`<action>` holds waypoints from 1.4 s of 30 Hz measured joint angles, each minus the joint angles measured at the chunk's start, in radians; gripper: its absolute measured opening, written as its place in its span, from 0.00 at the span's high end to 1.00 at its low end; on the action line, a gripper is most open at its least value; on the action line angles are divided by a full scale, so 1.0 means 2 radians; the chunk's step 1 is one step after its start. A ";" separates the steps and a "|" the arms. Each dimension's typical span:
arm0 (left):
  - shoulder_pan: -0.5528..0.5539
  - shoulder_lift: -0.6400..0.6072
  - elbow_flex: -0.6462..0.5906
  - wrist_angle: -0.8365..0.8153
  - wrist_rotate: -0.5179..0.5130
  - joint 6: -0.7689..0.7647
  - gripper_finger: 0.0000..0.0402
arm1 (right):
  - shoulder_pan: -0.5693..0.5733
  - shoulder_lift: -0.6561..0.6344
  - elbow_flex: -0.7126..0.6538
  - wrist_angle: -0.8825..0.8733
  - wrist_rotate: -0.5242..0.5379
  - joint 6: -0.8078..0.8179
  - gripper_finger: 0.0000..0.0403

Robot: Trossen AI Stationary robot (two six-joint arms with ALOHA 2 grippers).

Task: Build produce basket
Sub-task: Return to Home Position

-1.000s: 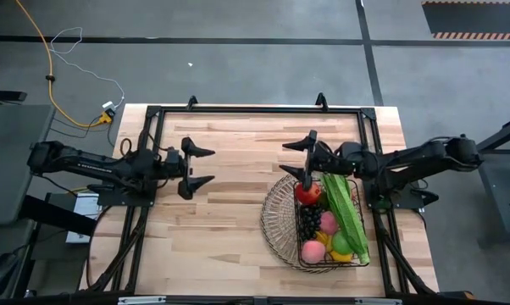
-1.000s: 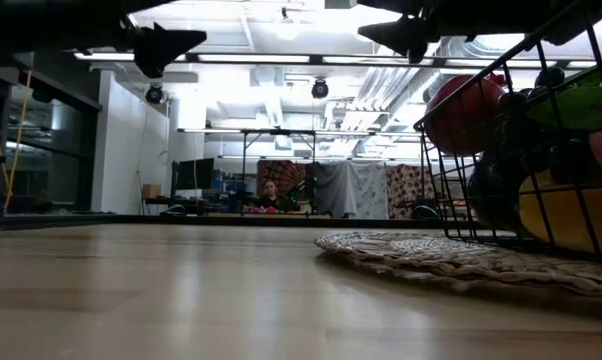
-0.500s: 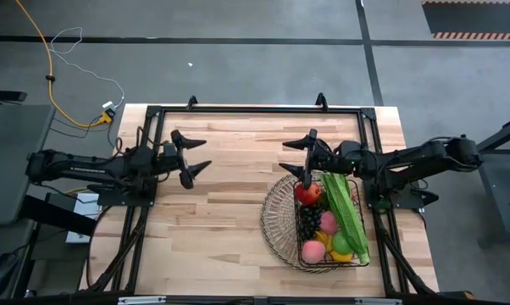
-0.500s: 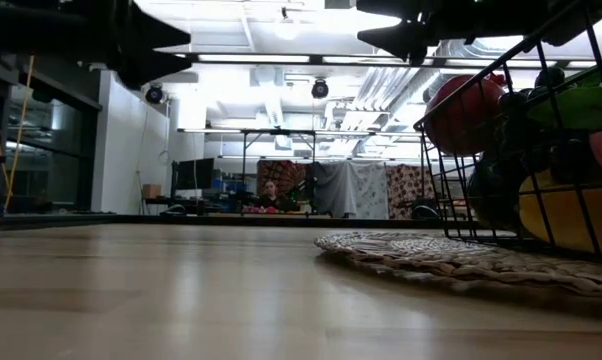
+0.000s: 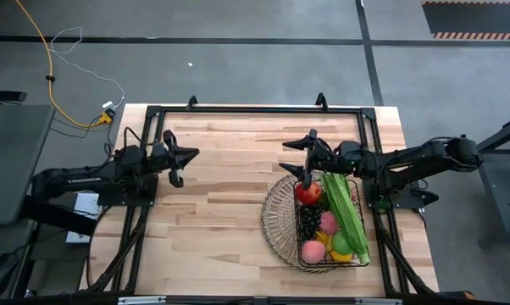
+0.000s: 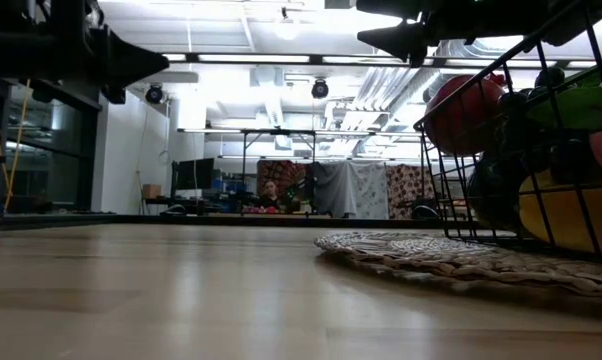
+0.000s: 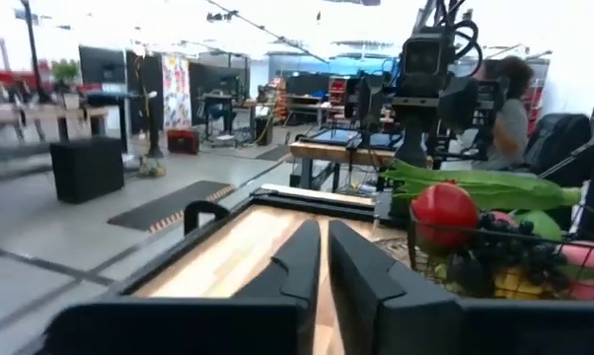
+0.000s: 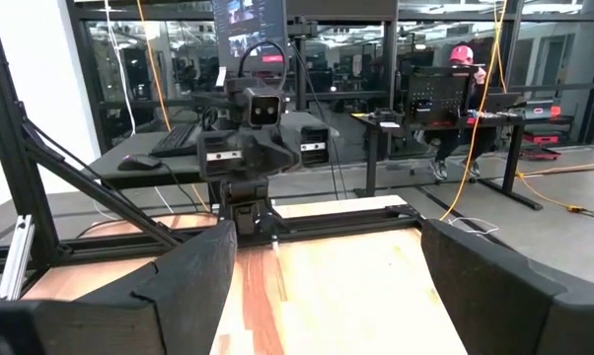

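Pulling back since a second ago, left gripper (image 5: 187, 157) is hanging well left of the basket (image 5: 276, 222), fingers (image 7: 361, 281) nearly touching, as its wrist view is showing. Right gripper (image 5: 285, 158) is hovering spread wide above the basket's rim. Produce (image 5: 318, 224) is filling its centre, beans (image 5: 346, 212) lying front-to-back.

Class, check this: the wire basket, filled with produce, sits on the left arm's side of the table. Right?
No. The wire basket, filled with produce, sits on the right arm's side of the table; the high view shows it.
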 joint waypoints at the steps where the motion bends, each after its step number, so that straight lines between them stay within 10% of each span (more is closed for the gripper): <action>1: 0.002 -0.003 0.000 -0.006 0.000 -0.009 0.97 | 0.000 0.000 0.000 0.000 0.000 0.000 0.22; 34: -0.125 -0.131 -0.038 -0.126 -0.045 -0.036 1.00 | 0.001 -0.020 0.000 -0.073 0.000 0.073 0.22; 42: -0.125 -0.126 -0.038 -0.125 -0.050 -0.022 1.00 | 0.001 -0.114 -0.059 -0.083 0.040 0.088 0.46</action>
